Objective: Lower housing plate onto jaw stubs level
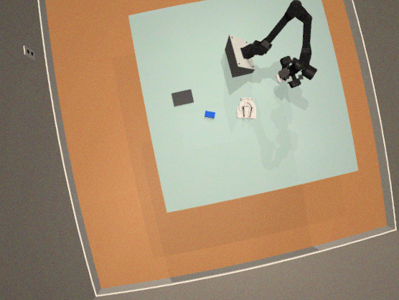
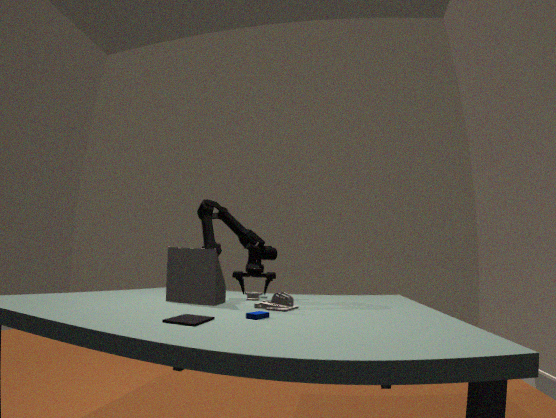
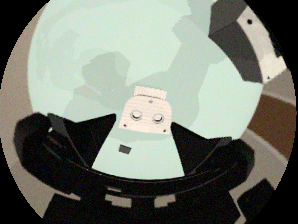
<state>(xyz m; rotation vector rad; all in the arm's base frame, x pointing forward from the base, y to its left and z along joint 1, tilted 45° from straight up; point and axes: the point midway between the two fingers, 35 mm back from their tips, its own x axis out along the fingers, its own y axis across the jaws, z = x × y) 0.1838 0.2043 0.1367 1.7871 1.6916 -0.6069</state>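
Note:
The housing plate (image 1: 279, 78) (image 2: 253, 296) (image 3: 148, 111), a small white piece with two round stubs and a straight tab, lies on the table. My gripper (image 2: 255, 293) (image 3: 144, 120) is open and empty, pointing down. Its fingertips stand low, one on each side of the plate; in the wrist view the plate shows between and just beyond them. Any contact cannot be told. The white base (image 1: 252, 115) (image 2: 272, 307) lies apart from the plate, with the dark curved jaws (image 2: 283, 299) on it. The pins are too small to make out.
The arm's tall grey pedestal (image 1: 233, 62) (image 2: 194, 276) (image 3: 231, 42) stands beside the work area. A blue block (image 1: 209, 115) (image 2: 257, 315) and a flat dark pad (image 1: 182, 97) (image 2: 188, 320) lie beyond the base. A small dark rectangle (image 3: 124, 149) lies near the plate.

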